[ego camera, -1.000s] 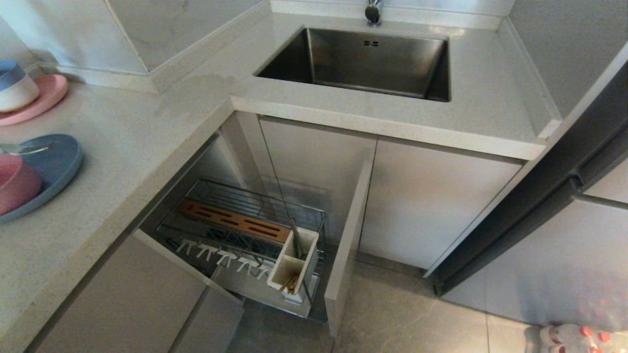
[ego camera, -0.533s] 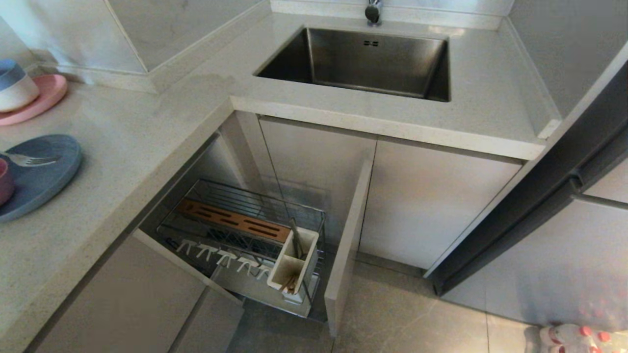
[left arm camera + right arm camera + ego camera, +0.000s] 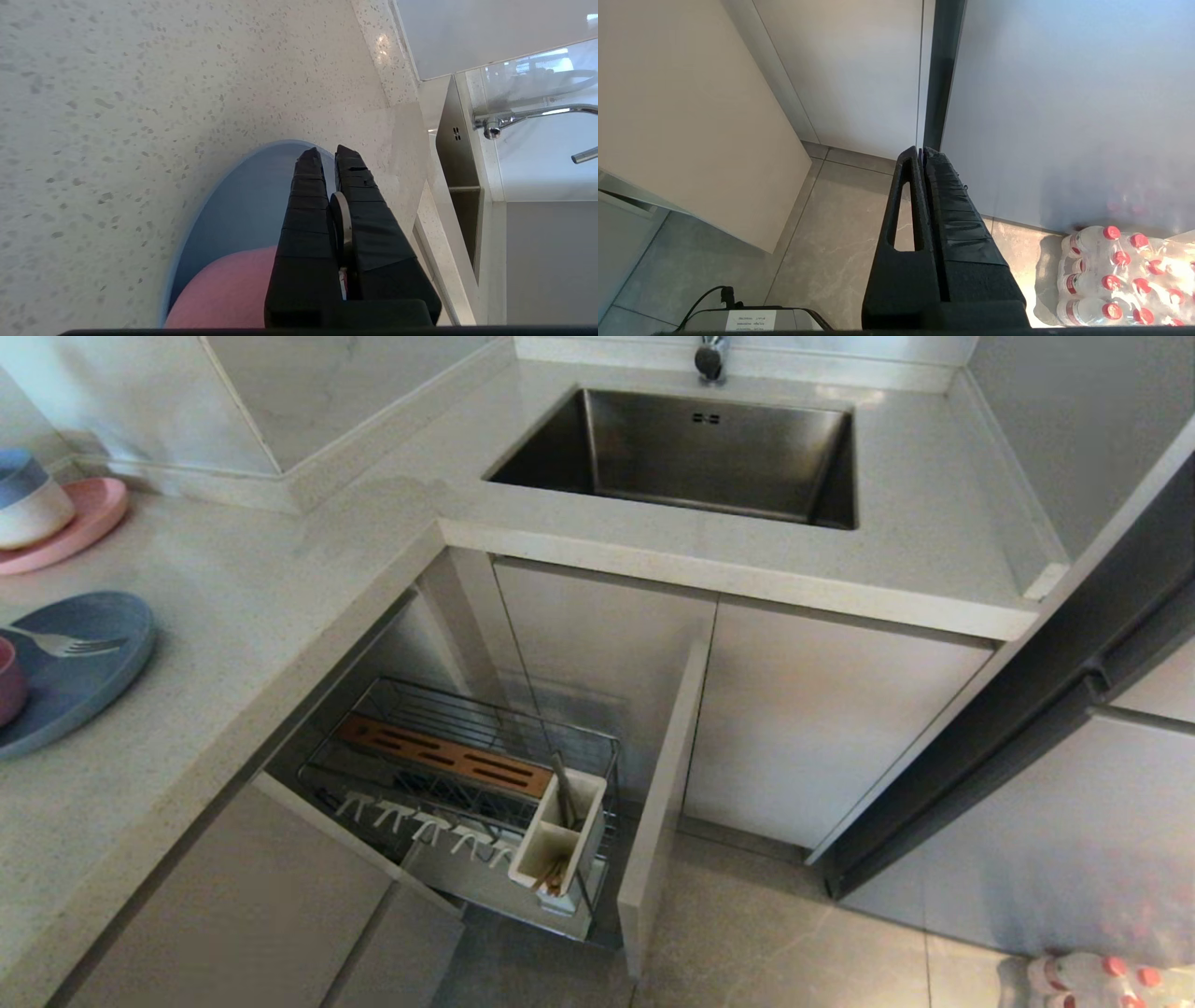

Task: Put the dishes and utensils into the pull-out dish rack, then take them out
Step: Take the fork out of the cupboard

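- My left hand (image 3: 327,156) hangs over the table (image 3: 280,579) at nine o'clock from the sink (image 3: 691,457). Its fingers are pressed almost together on a thin grey curved edge.
- I judge that edge to be the handle of the silver fork by the pink bowl (image 3: 224,289), which sits right under the hand, though the wrist view does not make it certain.
- The bowl lies over the blue plate (image 3: 93,681), at the plate's nine o'clock side and half out of my head view.
- The silver fork (image 3: 65,642) rests on the plate at about eleven o'clock, tines pointing to three.
- The pull-out dish rack (image 3: 597,747) stands drawn out below the table, at seven o'clock from the sink.
- The chopsticks (image 3: 553,875) are in the near compartment of its white utensil box (image 3: 523,859). A slim grey handle (image 3: 563,789) leans in the far one; I cannot tell what it is.
- The white prongs (image 3: 420,821) and the wooden strip (image 3: 439,756) carry nothing.
- So only the chopsticks and the grey-handled thing are in the rack, while the bowl, plate and fork are on the table. I cannot say whether this is loading or unloading.
- My right hand (image 3: 920,150) is parked, fingers pressed together and empty, aimed at the floor near a pack of water bottles (image 3: 1111,270).
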